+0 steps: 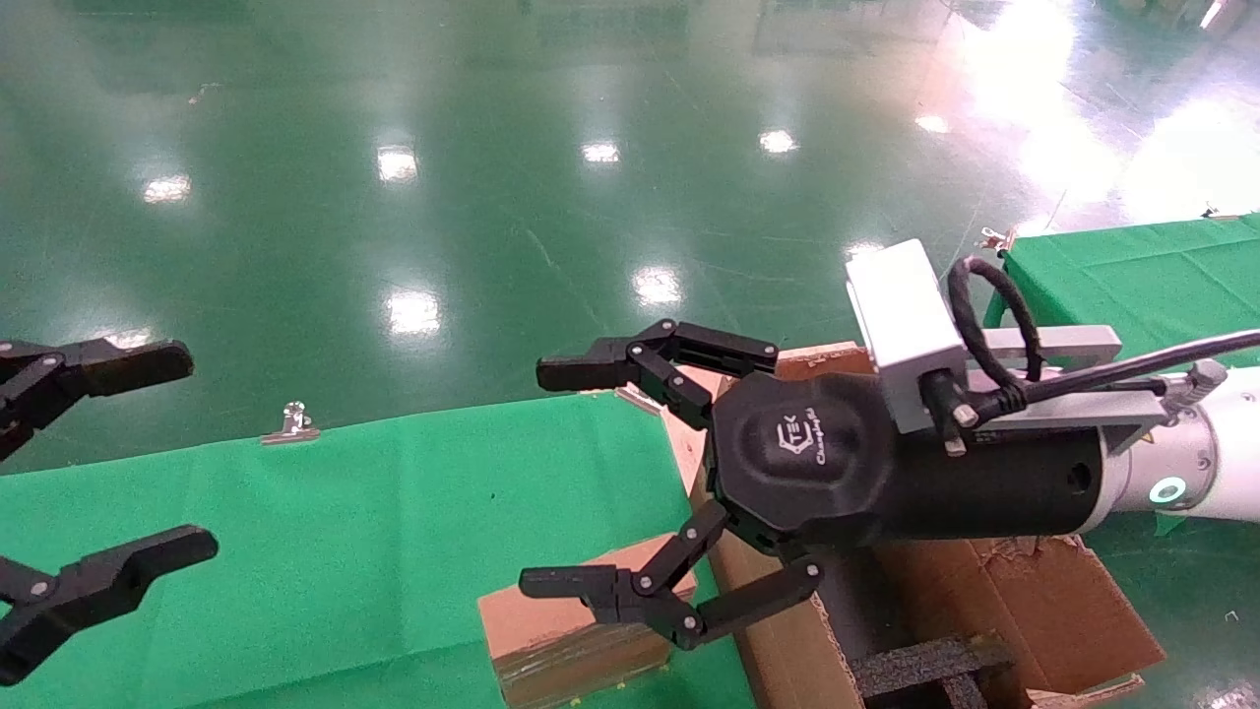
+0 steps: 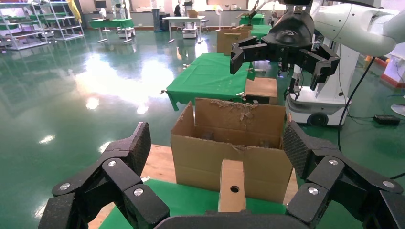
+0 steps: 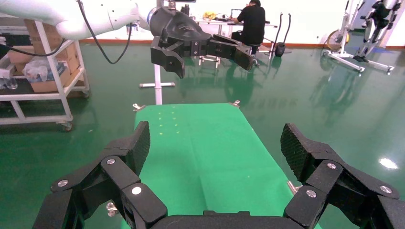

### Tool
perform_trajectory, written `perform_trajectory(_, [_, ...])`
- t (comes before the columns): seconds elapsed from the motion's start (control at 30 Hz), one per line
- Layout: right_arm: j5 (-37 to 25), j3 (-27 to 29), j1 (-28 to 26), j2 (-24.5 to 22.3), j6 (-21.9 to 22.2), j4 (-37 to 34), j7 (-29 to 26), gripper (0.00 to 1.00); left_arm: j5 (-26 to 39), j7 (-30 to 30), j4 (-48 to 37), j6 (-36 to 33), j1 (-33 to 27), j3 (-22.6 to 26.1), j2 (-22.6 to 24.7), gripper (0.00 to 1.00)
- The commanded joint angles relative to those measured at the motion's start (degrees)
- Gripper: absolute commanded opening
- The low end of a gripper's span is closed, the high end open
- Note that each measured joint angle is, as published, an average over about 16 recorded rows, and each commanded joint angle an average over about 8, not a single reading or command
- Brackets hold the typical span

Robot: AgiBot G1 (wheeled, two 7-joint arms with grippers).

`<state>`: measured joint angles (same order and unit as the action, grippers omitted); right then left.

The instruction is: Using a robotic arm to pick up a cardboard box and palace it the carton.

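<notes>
The small brown cardboard box [image 1: 561, 630] stands on the green table [image 1: 345, 551] near its front edge, right beside the carton [image 1: 994, 601]. The left wrist view shows the cardboard box [image 2: 232, 191] on edge, a round hole in its face, with the torn-flapped carton [image 2: 229, 152] behind it. My right gripper [image 1: 556, 478], on the white robotic arm [image 1: 1221, 473], hovers open above the table and the box, empty. My left gripper [image 1: 162, 453] hangs open at the far left, empty. The box does not show in the right wrist view.
Black foam inserts [image 1: 925, 665] sit inside the carton. A metal clip [image 1: 290, 423] holds the cloth at the table's far edge. A second green table [image 1: 1132, 276] stands at the right. A wooden board [image 2: 157, 164] lies beside the carton. Green floor lies beyond.
</notes>
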<state>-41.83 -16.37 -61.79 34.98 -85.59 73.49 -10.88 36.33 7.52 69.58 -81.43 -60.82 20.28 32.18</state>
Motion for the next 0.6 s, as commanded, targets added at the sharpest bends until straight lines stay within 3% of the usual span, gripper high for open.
perform_trajectory(0.03, [0.0, 0.0, 0.0, 0.0, 0.0, 0.0, 0.0, 1.0, 0.0, 0.0, 0.0, 0.0, 0.0, 0.0, 0.0, 1.0])
perform_trajectory(0.4, [0.0, 0.0, 0.0, 0.0, 0.0, 0.0, 0.0, 1.0, 0.0, 0.0, 0.0, 0.0, 0.0, 0.0, 0.0, 1.0])
perform_trajectory(0.6, [0.0, 0.0, 0.0, 0.0, 0.0, 0.0, 0.0, 1.0, 0.0, 0.0, 0.0, 0.0, 0.0, 0.0, 0.0, 0.28])
